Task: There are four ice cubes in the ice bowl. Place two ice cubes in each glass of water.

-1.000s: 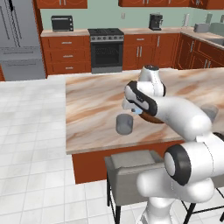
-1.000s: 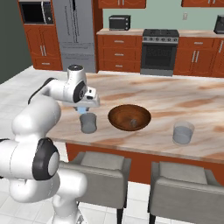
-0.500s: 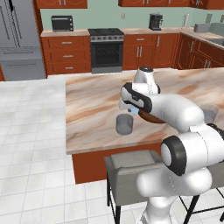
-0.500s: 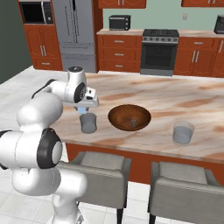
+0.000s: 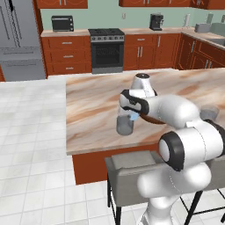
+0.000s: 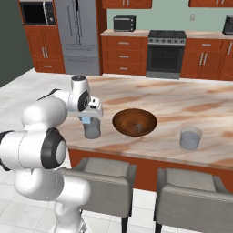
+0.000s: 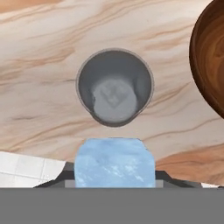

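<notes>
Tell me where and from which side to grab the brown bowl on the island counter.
Take the ice bowl by its rim, coming down from above with one finger inside and one outside. It is wide, shallow and upright, so its body likely exceeds the gripper's span, and only the thin rim offers a pinch. The near rim, facing the stools, looks easiest.

Ice cube (image 7: 114, 162): pale light blue, translucent. Near glass (image 7: 114, 86): grey, translucent, with a lighter grey base. Far glass (image 6: 190, 138): the same grey, faintly bluish. Ice bowl (image 6: 134, 122): dark brown, wood-grained. Counter (image 7: 39, 74): cream marble with tan and rust veins. Cabinets (image 5: 63, 56): reddish-brown. Floor (image 5: 30, 145): white tile. Chairs (image 6: 187, 189): apparently grey.
</notes>
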